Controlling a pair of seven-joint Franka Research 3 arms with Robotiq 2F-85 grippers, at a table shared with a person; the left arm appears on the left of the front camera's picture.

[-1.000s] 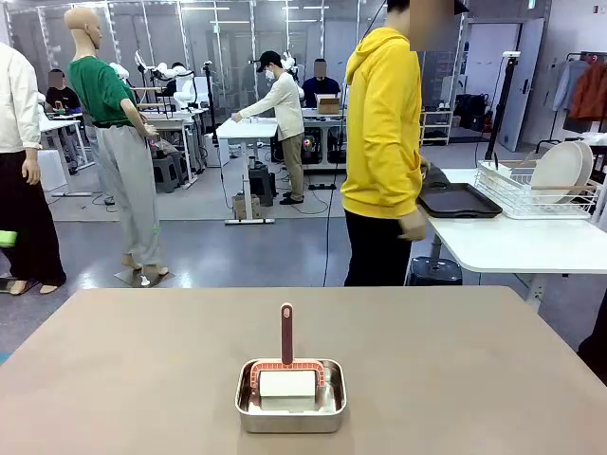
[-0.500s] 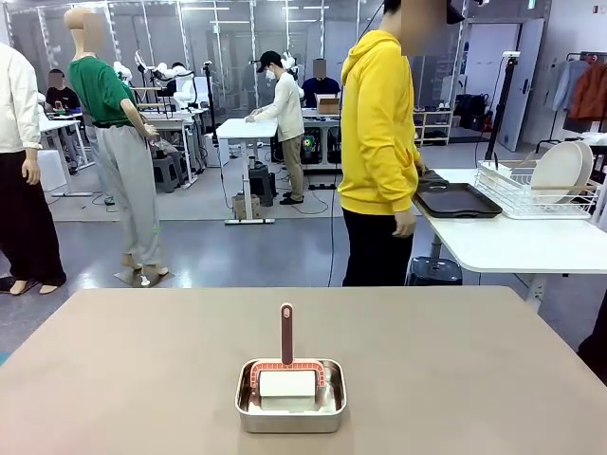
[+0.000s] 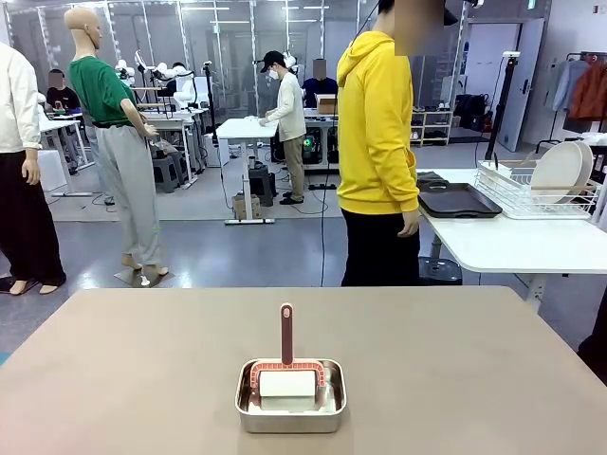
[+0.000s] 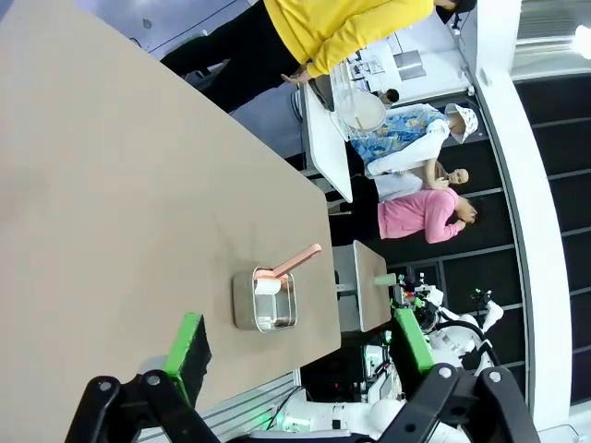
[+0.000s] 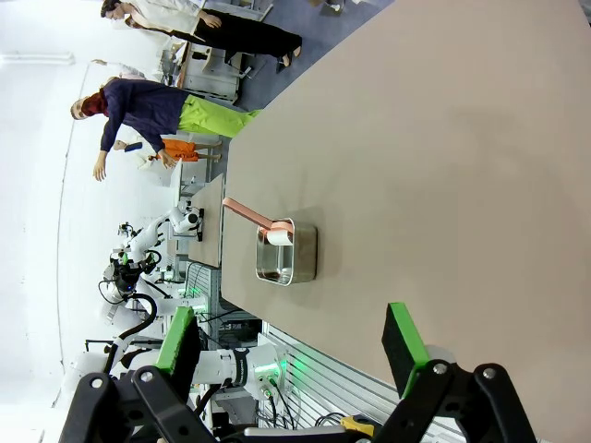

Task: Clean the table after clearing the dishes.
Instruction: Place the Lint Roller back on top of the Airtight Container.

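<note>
The grey-brown table [image 3: 455, 360] carries a square steel pan [image 3: 290, 396] near its front middle. In the pan lies a white roller with a reddish-brown handle [image 3: 286, 334] that points to the far side. The dishes' dark trays [image 3: 457, 201] lie on the smaller white table. Beside them, white plates [image 3: 558, 171] stand upright in a wire rack. My left gripper [image 4: 300, 341] hangs open above the table [image 4: 111, 185], with the pan [image 4: 265, 300] beyond its green pads. My right gripper [image 5: 288, 346] is open too, high over the table [image 5: 443, 138] and well clear of the pan [image 5: 286, 252].
A person in a yellow hoodie [image 3: 377, 133] stands between the far edge and the white side table [image 3: 512, 246], one hand down by the trays. Other people and workbenches are farther back. Bare tabletop lies on all sides of the pan.
The person in yellow has taken a hand off the trays, straightened up and shifted slightly left. The pan, the roller and my right gripper have stayed put; my left gripper has moved level over the table.
</note>
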